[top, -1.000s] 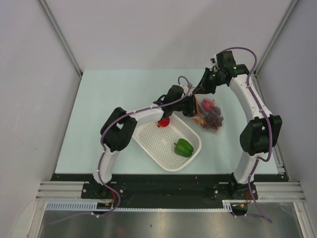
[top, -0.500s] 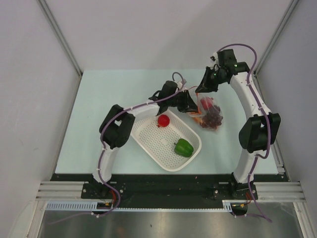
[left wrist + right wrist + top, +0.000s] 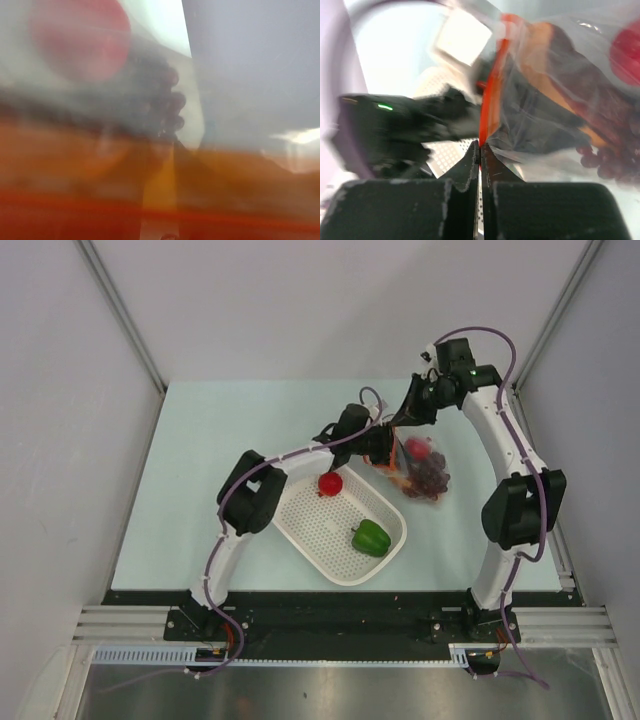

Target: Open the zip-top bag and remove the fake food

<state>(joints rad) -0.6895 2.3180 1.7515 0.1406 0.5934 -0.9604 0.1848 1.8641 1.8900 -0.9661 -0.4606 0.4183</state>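
Observation:
The clear zip-top bag lies right of the basket. It holds a red round fruit, dark grapes and an orange piece. My right gripper is shut on the bag's orange-red zipper strip, with its jaws pressed together on it. My left gripper is at the bag's mouth. Its own view is blurred by plastic and shows the red fruit, grapes and orange; its fingers show only dimly. A green pepper and another red fruit lie in the basket.
The white perforated basket sits near the table's middle, just left of the bag, under my left forearm. It also shows in the right wrist view behind my dark left gripper. Enclosure walls stand on both sides.
My left arm has pushed slightly right, toward the bag's mouth, its elbow shifting right. My right gripper keeps hold of the zipper strip, nearly in place.

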